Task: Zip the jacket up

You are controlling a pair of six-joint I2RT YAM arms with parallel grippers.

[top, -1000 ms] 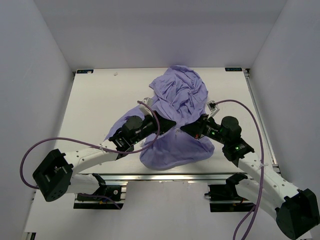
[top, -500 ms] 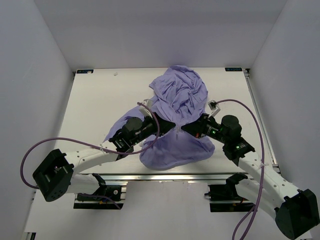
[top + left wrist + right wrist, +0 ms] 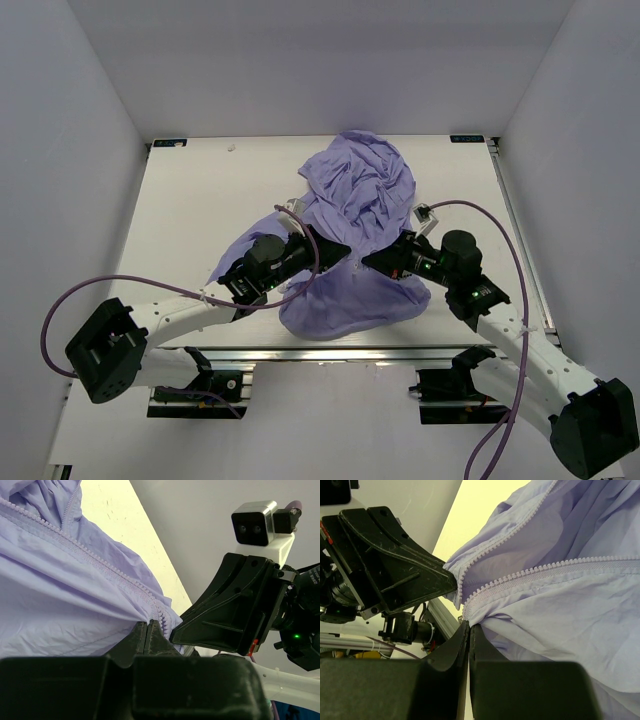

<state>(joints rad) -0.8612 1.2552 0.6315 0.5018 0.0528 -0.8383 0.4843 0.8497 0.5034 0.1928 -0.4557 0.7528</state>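
The lavender jacket [image 3: 355,195] lies crumpled in the middle of the table, its lower part draped toward the near edge. My left gripper [image 3: 345,248] is shut on the jacket's zipper edge [image 3: 155,611]. My right gripper [image 3: 368,261] is shut on the facing zipper edge [image 3: 470,602]. The two grippers meet tip to tip over the fabric, well above the table. Rows of zipper teeth [image 3: 85,550] run away from each grip; another row shows in the right wrist view [image 3: 545,567]. The zipper slider cannot be made out.
The white table [image 3: 190,200] is walled by white panels at the left, right and back. A purple cable [image 3: 130,280] loops beside the left arm and another cable [image 3: 500,225] arcs over the right arm. The metal rail [image 3: 330,352] runs along the near edge.
Both grippers have stayed almost still, pinching the jacket edges. The left gripper has shifted very slightly; the fabric has barely moved.
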